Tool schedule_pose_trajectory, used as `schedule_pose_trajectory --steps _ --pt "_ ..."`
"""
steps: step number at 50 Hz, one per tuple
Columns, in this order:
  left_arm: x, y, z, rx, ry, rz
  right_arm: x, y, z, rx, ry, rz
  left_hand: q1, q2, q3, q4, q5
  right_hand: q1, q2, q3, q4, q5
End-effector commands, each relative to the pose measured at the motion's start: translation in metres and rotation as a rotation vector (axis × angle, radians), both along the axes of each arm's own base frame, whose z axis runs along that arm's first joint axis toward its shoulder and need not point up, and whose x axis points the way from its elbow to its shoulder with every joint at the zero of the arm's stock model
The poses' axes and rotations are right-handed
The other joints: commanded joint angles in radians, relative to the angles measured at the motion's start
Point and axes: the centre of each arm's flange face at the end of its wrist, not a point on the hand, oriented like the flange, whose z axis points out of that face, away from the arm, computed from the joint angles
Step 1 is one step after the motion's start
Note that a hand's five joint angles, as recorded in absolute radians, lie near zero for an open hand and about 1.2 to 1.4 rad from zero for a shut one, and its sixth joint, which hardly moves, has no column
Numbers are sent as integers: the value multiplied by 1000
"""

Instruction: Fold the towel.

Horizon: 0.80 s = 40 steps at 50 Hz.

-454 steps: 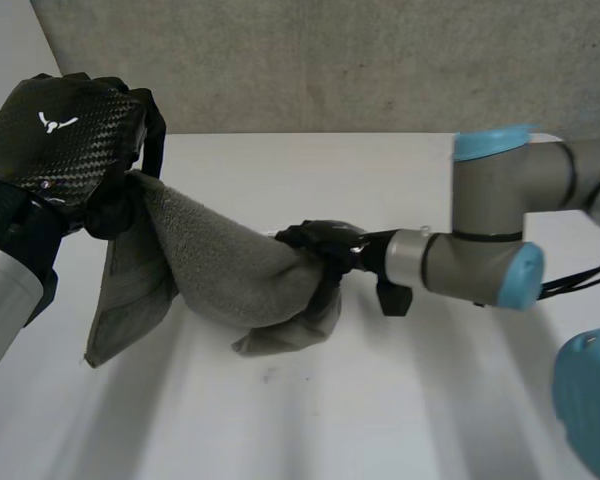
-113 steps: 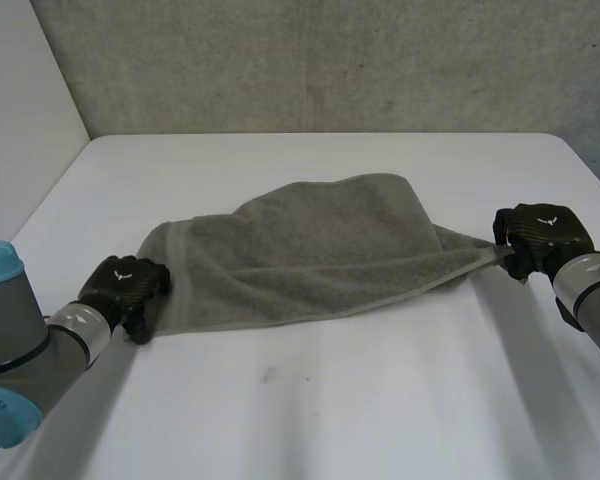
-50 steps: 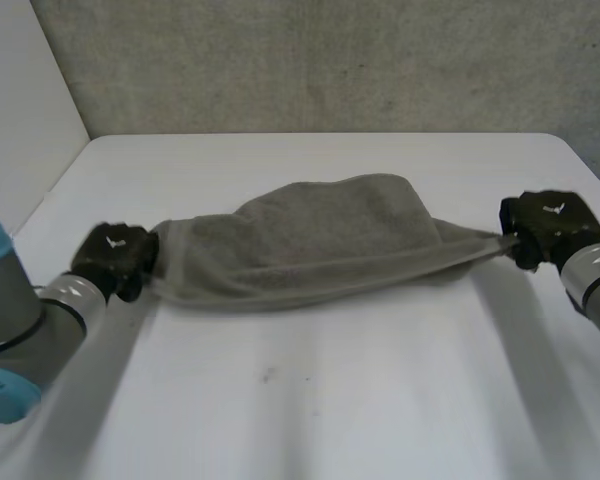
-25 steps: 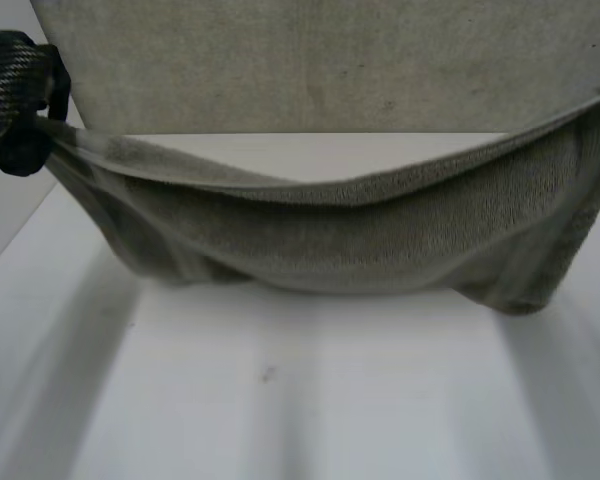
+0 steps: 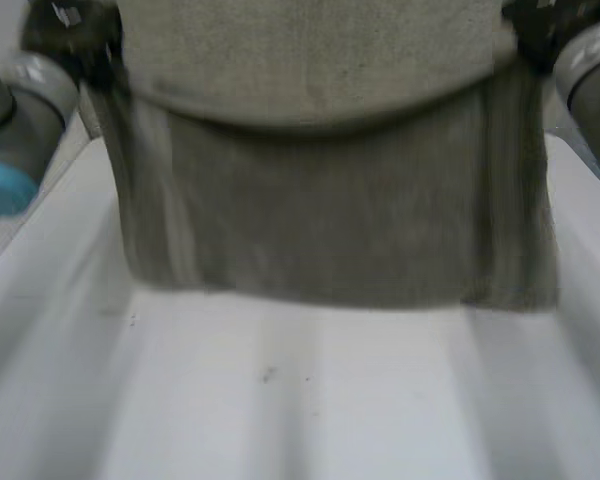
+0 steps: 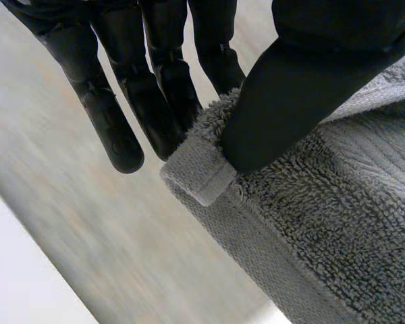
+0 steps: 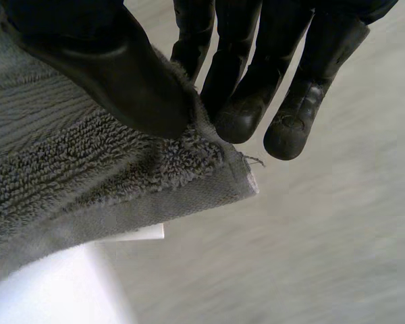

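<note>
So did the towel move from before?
Yes. It went up: the towel lay on the white table before, now it hangs over it, pinched at its corners by the left hand and right hand.

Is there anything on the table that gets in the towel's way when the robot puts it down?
Nothing visible. The left hand and right hand pinch the towel by its top corners; it hangs over the table.

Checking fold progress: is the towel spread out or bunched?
Spread out: the towel hangs as a flat sheet between the left hand and right hand, each pinching a corner.
</note>
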Motion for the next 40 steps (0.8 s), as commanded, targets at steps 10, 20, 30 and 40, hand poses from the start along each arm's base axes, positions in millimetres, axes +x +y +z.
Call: schedule_pose_trajectory --steps 10,20,30,40 --pt "6 -4 23 -107 269 -42 -6 16 20 -146 -102 24 206 178 182 178 205 81 70 61 58 50" --pt "11 11 -101 242 188 -6 1 23 -82 218 10 101 206 178 182 178 205 81 70 61 58 50" --pt "14 52 -216 467 75 -34 -6 36 -209 580 89 103 206 178 182 178 205 81 70 61 58 50" --pt "31 83 -218 481 -113 0 -32 56 -192 610 82 53 206 178 182 178 205 81 70 61 58 50"
